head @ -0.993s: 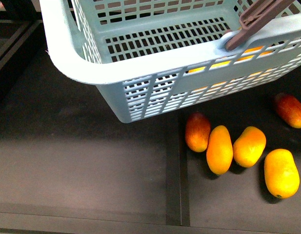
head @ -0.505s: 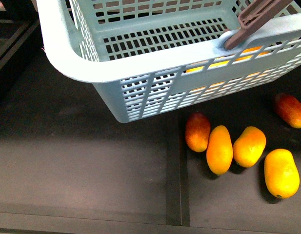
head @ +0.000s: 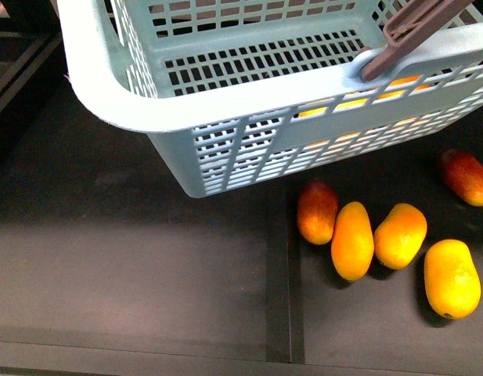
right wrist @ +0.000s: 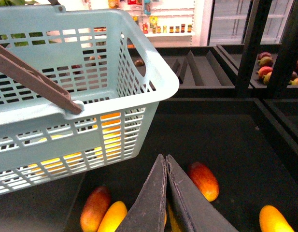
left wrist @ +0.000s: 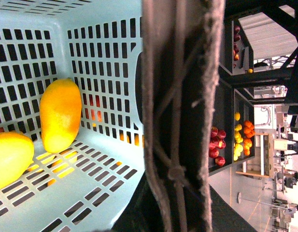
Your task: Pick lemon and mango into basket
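Turquoise basket point(head: 225, 102) raised above mangoes point(head: 352, 240); right gripper point(right wrist: 166, 166) pressed closed, empty; left gripper holding the basket's handle; distant shelf labels perhaps present, unreadable.

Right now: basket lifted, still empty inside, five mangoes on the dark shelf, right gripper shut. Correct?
Not empty. The left wrist view shows an orange mango and a yellow fruit already on the floor of the basket. The rest holds: five mangoes, such as this one, on the shelf, right gripper shut.
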Motion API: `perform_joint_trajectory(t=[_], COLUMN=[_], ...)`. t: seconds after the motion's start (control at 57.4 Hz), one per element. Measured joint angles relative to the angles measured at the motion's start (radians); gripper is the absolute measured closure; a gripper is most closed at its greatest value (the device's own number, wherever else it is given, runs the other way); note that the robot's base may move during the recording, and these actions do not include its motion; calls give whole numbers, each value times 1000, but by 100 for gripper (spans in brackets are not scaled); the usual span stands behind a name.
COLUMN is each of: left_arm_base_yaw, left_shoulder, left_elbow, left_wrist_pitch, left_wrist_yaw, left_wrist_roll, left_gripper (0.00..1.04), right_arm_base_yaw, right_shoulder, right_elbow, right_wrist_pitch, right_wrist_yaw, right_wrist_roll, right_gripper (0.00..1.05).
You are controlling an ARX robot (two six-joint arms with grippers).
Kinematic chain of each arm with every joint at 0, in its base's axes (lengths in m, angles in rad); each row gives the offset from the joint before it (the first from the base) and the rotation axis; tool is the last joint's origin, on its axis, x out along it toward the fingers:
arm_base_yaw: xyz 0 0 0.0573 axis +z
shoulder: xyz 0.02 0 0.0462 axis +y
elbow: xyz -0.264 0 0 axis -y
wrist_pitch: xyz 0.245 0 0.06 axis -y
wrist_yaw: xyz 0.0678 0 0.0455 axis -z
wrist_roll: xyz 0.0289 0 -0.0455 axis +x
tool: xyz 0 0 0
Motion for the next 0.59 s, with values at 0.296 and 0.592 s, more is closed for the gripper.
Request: perform_joint_trajectory(t=[0.296, 0.592], left_arm_base_yaw=[0, 13], left_shoulder=[0, -4], left_elbow=[0, -169], left_wrist_pitch=[1, 191], left_wrist_yaw=[-6, -462], left_wrist_roll=[-3, -82], left_gripper=[99, 99], right_arm_base_yaw=[0, 0], right_shoulder=[-3, -3], right_elbow=[0, 0], right_wrist_pitch=[0, -1], right_wrist_yaw=[0, 1], right_wrist_roll=[0, 0], right_gripper=[72, 23])
